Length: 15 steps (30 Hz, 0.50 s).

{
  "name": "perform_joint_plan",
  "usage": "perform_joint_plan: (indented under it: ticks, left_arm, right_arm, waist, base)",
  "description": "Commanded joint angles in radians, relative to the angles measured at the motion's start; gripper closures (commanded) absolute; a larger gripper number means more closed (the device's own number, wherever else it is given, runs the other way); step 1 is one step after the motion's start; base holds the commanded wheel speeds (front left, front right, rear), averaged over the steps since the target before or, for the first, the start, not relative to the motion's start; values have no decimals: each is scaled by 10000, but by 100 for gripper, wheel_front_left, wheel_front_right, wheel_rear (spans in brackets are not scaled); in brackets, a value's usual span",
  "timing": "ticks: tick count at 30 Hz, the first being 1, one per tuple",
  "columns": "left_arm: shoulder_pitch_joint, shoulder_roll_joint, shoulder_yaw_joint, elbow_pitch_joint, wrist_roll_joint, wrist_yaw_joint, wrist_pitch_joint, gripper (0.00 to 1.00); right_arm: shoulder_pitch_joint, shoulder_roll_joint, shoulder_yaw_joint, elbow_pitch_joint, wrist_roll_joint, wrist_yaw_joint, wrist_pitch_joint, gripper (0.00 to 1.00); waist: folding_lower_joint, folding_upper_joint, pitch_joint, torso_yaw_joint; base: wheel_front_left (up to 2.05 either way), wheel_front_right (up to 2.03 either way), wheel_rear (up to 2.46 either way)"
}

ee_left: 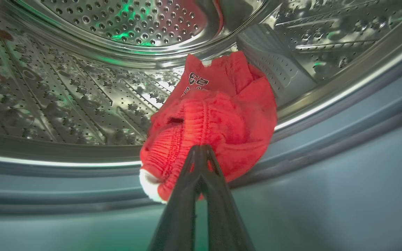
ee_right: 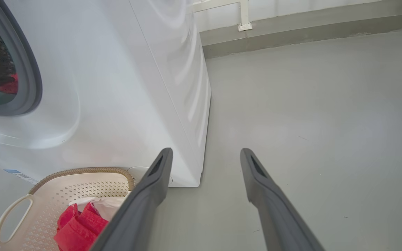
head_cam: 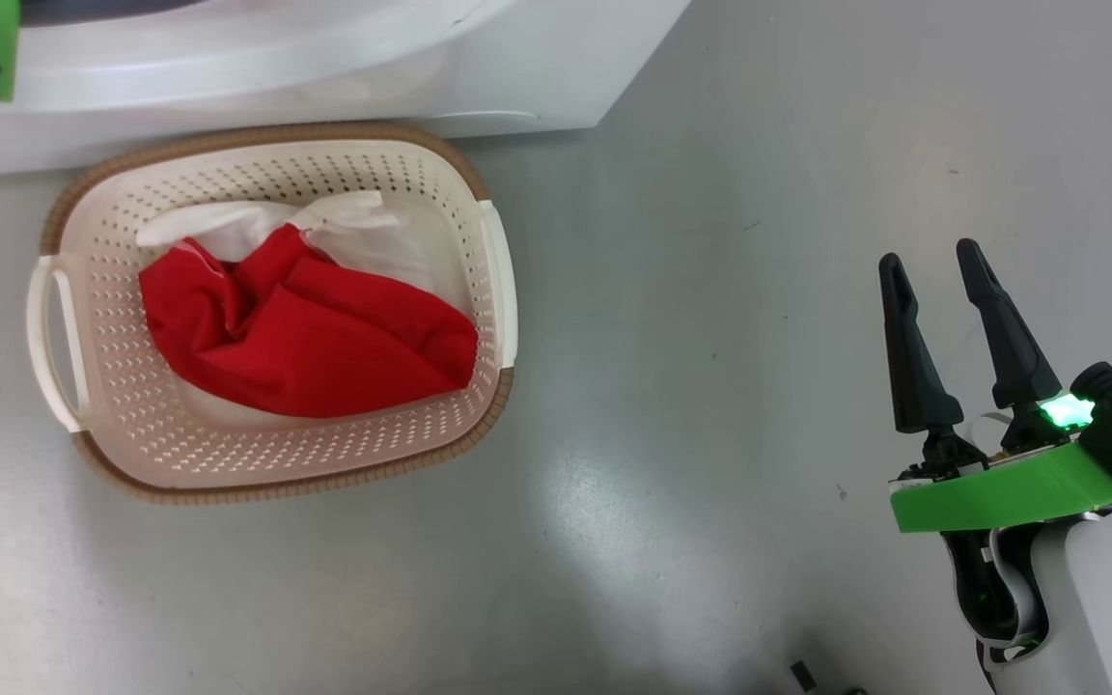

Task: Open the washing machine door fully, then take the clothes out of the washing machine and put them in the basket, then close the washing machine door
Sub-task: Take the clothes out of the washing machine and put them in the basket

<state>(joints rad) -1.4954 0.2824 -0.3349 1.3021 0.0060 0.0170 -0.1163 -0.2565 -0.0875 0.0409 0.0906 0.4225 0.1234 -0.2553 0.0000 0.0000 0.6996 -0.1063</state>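
From the head, the basket (head_cam: 112, 319) sits on the grey floor (head_cam: 710, 338) just before the washer (head_cam: 324, 58), its far rim close to the machine's base. Clothes (head_cam: 305, 338) lie bunched inside it, red on top with white cloth behind. The right gripper (head_cam: 931, 254) hangs well to the basket's right above bare floor, its fingers apart with nothing between them. From the left wrist, the left gripper (ee_left: 201, 149) is inside the washer's mouth, its two fingers pressed together on a red jersey (ee_left: 222, 115) (a scrap of lettering shows on a fold further in). The jersey rests at the lip of the steel drum (ee_left: 65, 97), its near end hanging over the grey-blue gasket (ee_left: 326, 139). From the right wrist, that gripper's fingers (ee_right: 152, 188) stand wide, pointing past the washer's front corner. The basket with its clothes is at lower left, and a bit of red shows in the washer's opening.
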Motion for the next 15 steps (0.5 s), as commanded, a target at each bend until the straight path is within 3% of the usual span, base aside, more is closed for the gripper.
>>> perform_joint_plan:
  ticks: [1,7,15]
  left_arm:
    - [-94,368,94,-150,-121,44,-178,100]
    - [-9,54,393,-146,-650,-103,-710,100]
    - [324,-529,1655,-426,-2243,-617,-1356,100]
  right_arm:
    - [69,-42,184,-236,-20,73,-65,0]
    - [111,-108,156,-238,-54,73,-65,0]
    - [128,-232,41,-263,-90,73,-65,0]
  waist:
    - [0,0,-32,36]
    - [0,0,-174,180]
    - [0,0,-341,490]
  base:
    - [0,0,0]
    - [0,0,0]
    - [0,0,0]
